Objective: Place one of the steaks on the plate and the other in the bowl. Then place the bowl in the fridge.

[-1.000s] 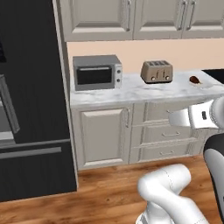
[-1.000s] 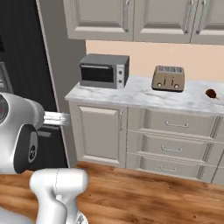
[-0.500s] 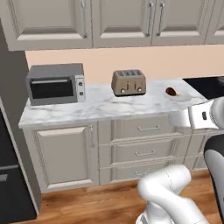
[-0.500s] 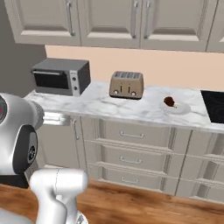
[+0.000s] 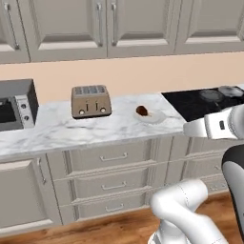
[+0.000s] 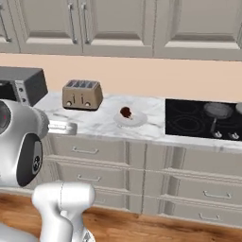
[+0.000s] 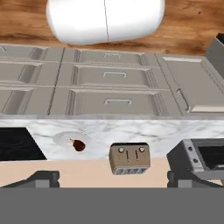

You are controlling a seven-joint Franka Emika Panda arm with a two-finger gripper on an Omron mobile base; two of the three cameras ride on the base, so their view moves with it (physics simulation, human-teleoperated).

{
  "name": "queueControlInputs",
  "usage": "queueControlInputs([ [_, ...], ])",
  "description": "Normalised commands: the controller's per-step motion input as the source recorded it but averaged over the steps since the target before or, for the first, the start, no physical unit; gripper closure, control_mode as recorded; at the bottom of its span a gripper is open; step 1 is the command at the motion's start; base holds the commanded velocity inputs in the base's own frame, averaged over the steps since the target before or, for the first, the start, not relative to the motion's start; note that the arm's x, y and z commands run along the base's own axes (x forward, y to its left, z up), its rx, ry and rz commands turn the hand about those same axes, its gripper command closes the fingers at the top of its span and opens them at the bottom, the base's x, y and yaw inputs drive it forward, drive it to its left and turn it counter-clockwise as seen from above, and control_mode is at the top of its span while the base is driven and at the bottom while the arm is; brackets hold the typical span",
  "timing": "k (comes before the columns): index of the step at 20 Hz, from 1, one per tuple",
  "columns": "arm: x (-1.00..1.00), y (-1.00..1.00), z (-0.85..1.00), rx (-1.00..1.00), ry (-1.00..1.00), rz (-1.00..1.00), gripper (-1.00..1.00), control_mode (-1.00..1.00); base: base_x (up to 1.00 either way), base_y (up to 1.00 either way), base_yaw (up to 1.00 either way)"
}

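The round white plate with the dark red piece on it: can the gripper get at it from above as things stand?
Probably yes. The round white plate lies in the open on the marble counter, apart from the beige toaster, with nothing over it. The open gripper holds nothing.

A dark-red steak lies on the white plate, upon grey-veined white marble counter, beside a beige toaster.

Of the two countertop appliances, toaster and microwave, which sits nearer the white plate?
The beige four-slot toaster is nearer the round white plate, just to its left on the marble counter; the grey microwave sits farther left, beyond the toaster.
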Motion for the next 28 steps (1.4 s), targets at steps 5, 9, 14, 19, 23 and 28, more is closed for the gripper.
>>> queueControlInputs([
  [5,0.00,0.00,0.00,0.00,0.00,0.00,-1.00,1.00,0.00,-1.00,-0.30],
  [9,0.00,0.00,0.00,0.00,0.00,0.00,-1.00,1.00,0.00,-1.00,-0.26],
  [14,0.00,0.00,0.00,0.00,0.00,0.00,-1.00,1.00,0.03,-1.00,-0.22],
  [19,0.00,0.00,0.00,0.00,0.00,0.00,-1.00,1.00,0.08,-1.00,-0.22],
  [23,0.00,0.00,0.00,0.00,0.00,0.00,-1.00,1.00,0.16,-1.00,-0.21],
  [28,0.00,0.00,0.00,0.00,0.00,0.00,-1.00,1.00,0.24,-1.00,-0.19],
])
